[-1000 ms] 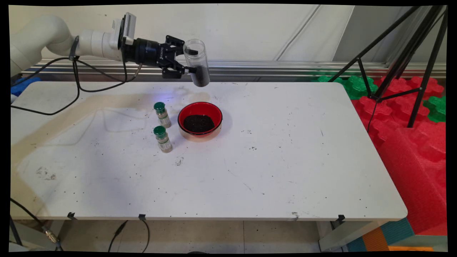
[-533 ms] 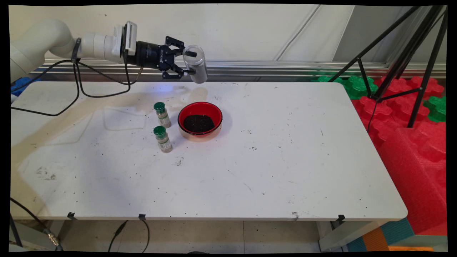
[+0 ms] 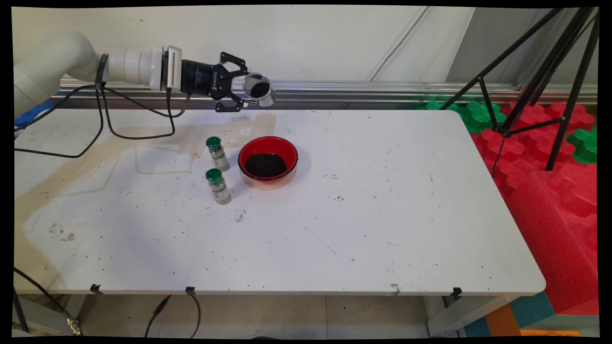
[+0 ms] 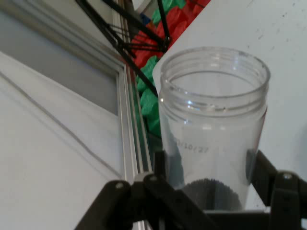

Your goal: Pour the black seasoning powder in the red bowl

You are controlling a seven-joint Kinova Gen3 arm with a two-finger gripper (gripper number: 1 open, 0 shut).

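Note:
My gripper (image 3: 250, 91) hangs above the table's far edge, shut on a clear plastic jar (image 3: 258, 89). The jar is tipped over, so its open mouth faces the near side in the main view. In the hand view the jar (image 4: 213, 124) fills the middle between the fingers (image 4: 268, 179), with a little dark granular stuff at its bottom. Below and in front of the jar stands a red bowl (image 3: 267, 140) holding dark grains. Two small green-capped bottles (image 3: 217, 154) (image 3: 218, 186) stand upright just left of the bowl.
Black cables (image 3: 103, 114) hang from the arm over the table's far left. A black tripod (image 3: 535, 76) and red and green foam blocks (image 3: 550, 157) lie beyond the table's right edge. A metal rail (image 3: 358, 91) runs along the wall behind. Dark specks dot the white table (image 3: 382, 229).
The hand has rolled, tipping the jar from nearly upright to lying with its mouth toward the near side. It also sank slightly and drew back a little to the left. Bowl and bottles are unmoved.

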